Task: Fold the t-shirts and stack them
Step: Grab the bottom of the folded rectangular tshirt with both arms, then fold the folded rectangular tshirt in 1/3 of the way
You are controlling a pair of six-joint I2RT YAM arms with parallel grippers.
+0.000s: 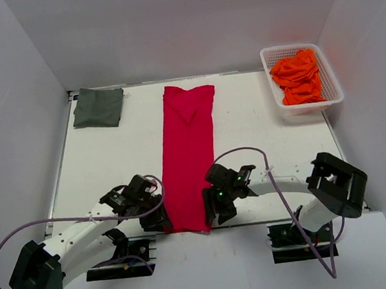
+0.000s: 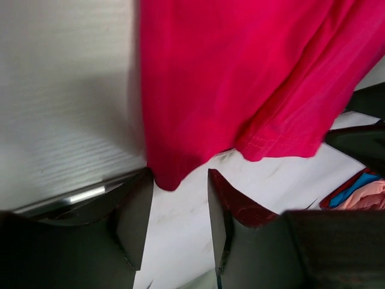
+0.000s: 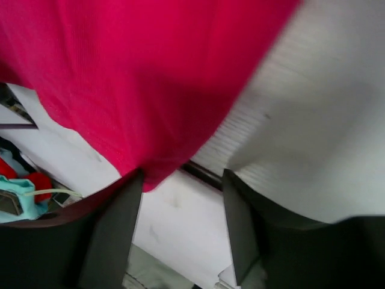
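The crimson red t-shirt (image 1: 189, 155) lies as a long narrow strip down the middle of the table, collar end at the far side. My left gripper (image 1: 161, 220) is at its near left corner, open, with the shirt's corner (image 2: 168, 174) just beyond the fingertips. My right gripper (image 1: 217, 214) is at the near right corner, open, the hem corner (image 3: 150, 174) by its left finger. The dark grey-green t-shirt (image 1: 98, 106) lies folded at the far left. Several orange t-shirts (image 1: 298, 76) are heaped in the basket.
The white mesh basket (image 1: 333, 83) stands at the far right corner. White walls close in the table on the left, back and right. The near table edge (image 3: 204, 174) runs just under the shirt's hem.
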